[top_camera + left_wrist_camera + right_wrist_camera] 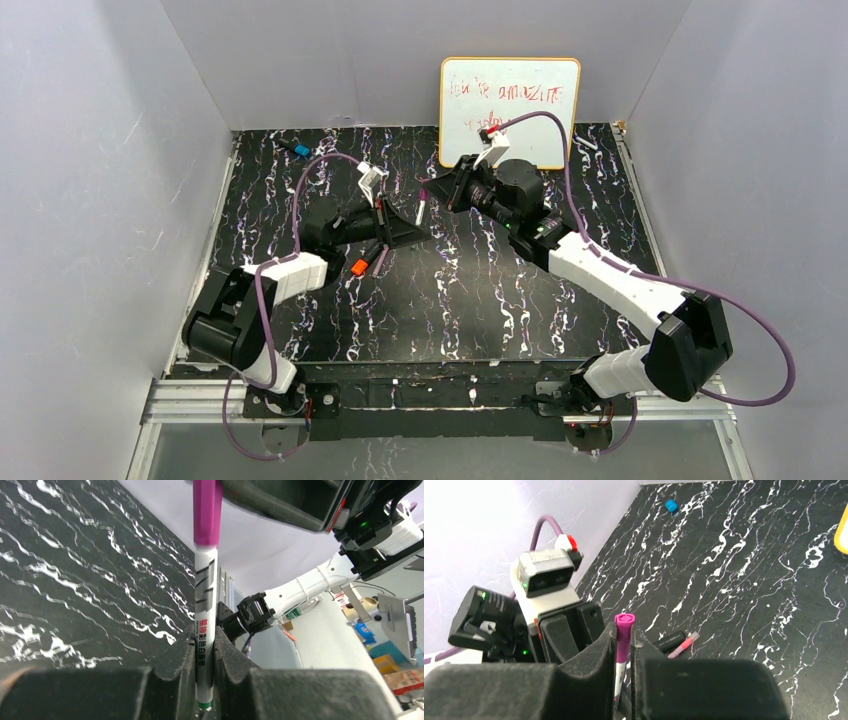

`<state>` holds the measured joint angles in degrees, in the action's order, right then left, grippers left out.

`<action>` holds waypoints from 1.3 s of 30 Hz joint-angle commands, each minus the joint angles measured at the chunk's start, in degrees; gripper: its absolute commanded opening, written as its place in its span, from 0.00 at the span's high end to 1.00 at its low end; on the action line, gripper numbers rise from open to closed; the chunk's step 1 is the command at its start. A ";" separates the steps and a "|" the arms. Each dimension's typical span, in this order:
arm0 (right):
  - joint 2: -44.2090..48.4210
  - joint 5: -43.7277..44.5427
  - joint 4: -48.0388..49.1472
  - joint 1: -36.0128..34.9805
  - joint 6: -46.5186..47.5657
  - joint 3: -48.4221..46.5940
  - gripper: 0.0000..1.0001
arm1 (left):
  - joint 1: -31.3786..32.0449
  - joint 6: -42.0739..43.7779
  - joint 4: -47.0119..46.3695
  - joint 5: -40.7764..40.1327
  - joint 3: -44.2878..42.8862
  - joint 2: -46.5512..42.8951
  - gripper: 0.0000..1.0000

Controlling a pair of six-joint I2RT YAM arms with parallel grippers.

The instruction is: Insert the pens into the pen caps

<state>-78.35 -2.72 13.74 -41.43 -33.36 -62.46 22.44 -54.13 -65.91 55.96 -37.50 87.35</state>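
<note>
In the middle of the top view, the left gripper (408, 232) and the right gripper (447, 190) meet above the black marbled table (480, 300), with a white pen (422, 212) held upright between them. The left wrist view shows the left jaws clamped tight on the pen's white barrel, low in the frame. The magenta cap (207, 510) sits on the pen's upper end (whether it is fully seated cannot be told). The right jaws pinch that cap, at the lower centre of the right wrist view. An orange cap (358, 266) lies on the table just below and left of the left gripper. A pinkish pen (687, 643) rests beside a black piece (669, 642). A blue cap (302, 150) sits at upper left, and a whiteboard (510, 75) stands at the top.
</note>
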 commanded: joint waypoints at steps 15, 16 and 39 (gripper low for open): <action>1.43 -15.87 -12.75 -1.90 3.42 -2.98 0.81 | -2.95 37.01 32.68 -5.91 -14.19 -1.31 1.00; 1.56 -15.65 -12.55 -1.93 3.74 -3.03 0.74 | -2.93 37.55 32.84 -5.89 -13.78 -1.37 1.00; -4.10 -14.68 26.35 7.23 4.45 5.87 0.31 | -1.19 41.48 33.70 -3.48 -10.05 -1.62 1.00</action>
<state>-79.35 -10.55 28.27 -34.17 -26.81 -54.85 20.84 -13.87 -32.10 51.55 -48.16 87.44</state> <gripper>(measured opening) 0.695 0.112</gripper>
